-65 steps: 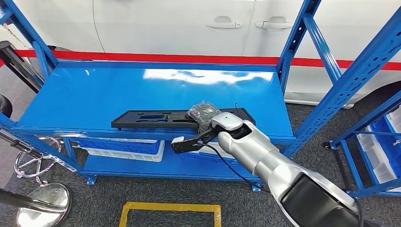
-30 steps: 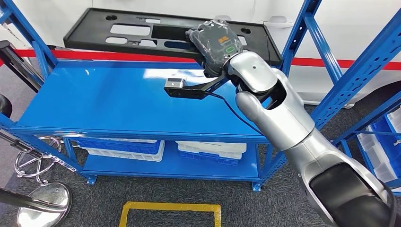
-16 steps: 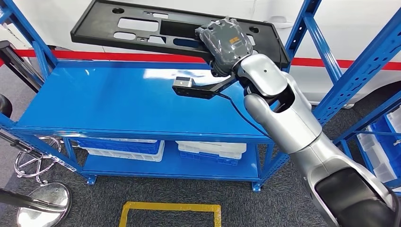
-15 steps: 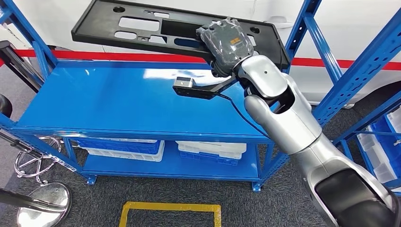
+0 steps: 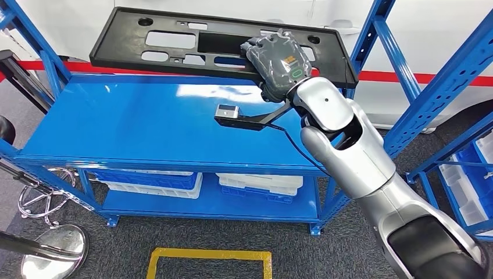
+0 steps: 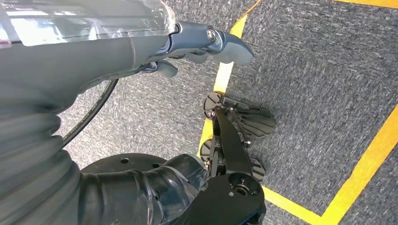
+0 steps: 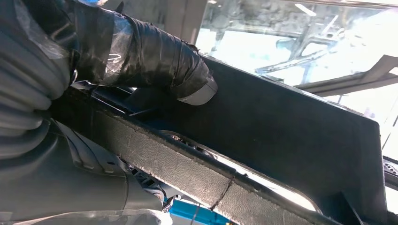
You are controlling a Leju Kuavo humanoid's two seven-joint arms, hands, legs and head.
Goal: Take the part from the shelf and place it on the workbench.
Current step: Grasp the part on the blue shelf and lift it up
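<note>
Backed by a white car body point(image 5: 430, 35) and a red stripe point(image 5: 174, 71), filled the frame with a blue steel shelf point(image 5: 145, 122), its glossy top deck bare beneath the load. Gripped the part point(image 5: 119, 40), a long black plastic panel pierced with cut-outs, in the right hand point(image 5: 278, 61), clamped on the panel's right end. Carried it in the air above the shelf's back edge, well clear of the deck, long side roughly level and face tipped toward the head camera. Showed, from the right wrist, wrapped fingers point(image 7: 155, 56) pressed over the panel's point(image 7: 291, 136) dark rim.

Hung the left hand point(image 6: 187, 40) low over grey carpet, away from the shelf, with nothing in it; could not be read for certain as spread or curled. Kept white and blue bins point(image 5: 258, 183) on the shelf's lower deck, a yellow floor marking point(image 5: 209, 256) in front of the shelf, and a chrome stool base point(image 5: 55, 250) off its left corner.

Looked, by this evidence, partway through: off the shelf, not yet on any workbench. Risked most from that one-ended hold, since the long free end would lever against the fingers and could droop or twist out in a quick swing. Risked, too, a knock against the shelf's slanted right upright point(image 5: 442, 93) or the car behind it, should the turn away from the shelf be cut too tight.
</note>
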